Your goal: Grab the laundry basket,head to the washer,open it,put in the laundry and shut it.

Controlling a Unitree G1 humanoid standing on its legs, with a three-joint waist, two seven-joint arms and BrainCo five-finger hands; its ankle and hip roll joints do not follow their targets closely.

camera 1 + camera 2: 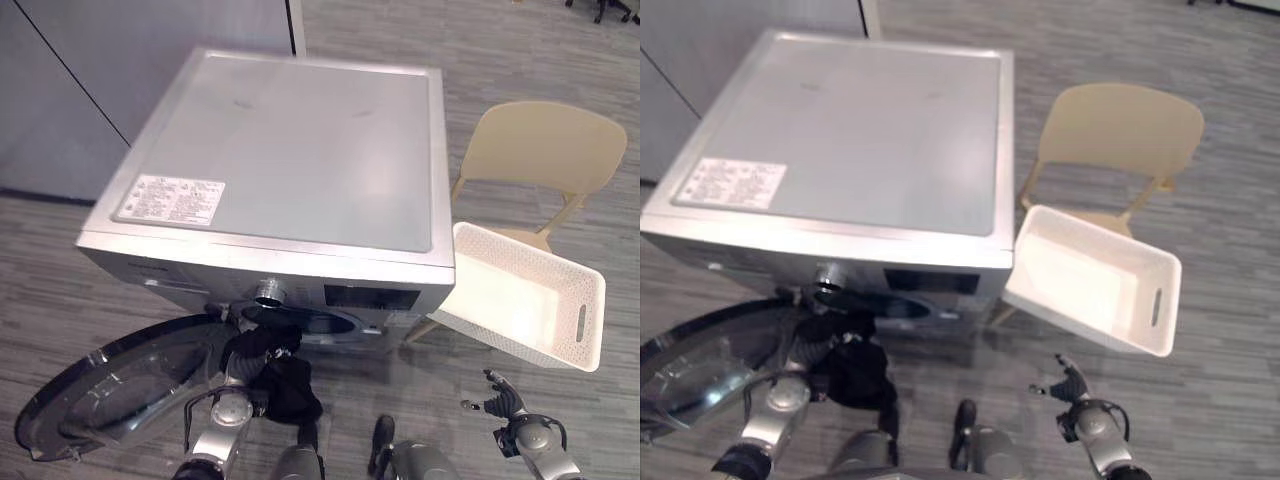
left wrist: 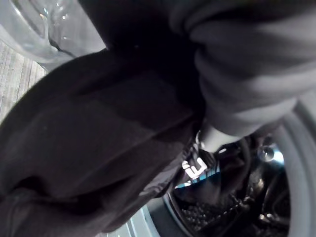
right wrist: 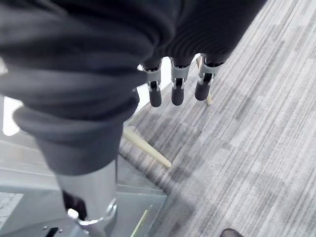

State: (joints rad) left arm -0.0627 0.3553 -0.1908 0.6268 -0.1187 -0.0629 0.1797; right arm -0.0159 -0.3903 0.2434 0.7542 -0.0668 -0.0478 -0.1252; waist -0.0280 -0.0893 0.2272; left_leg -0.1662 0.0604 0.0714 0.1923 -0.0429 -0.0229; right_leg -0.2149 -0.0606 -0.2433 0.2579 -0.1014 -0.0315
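1. I am standing over a silver washer (image 1: 290, 160) on a grey striped floor (image 1: 520, 60); a grey wall panel (image 1: 90, 60) is rising at 11 o'clock.
2. The washer's round door (image 1: 120, 385) is hanging open at 8 o'clock, its glass bowl facing up.
3. My left hand (image 1: 240, 350) is reaching at the drum mouth, its fingers buried in dark laundry (image 1: 285, 385), so I cannot tell their set; the cloth is draping from the opening down the washer's front.
4. The white laundry basket (image 1: 575, 300) is sitting tilted on a beige chair (image 1: 545, 150) at 3 o'clock, just beside the washer's corner.
5. My right hand (image 1: 500, 398) is hovering at 5 o'clock over the floor, fingers (image 3: 177, 91) relaxed and holding nothing.
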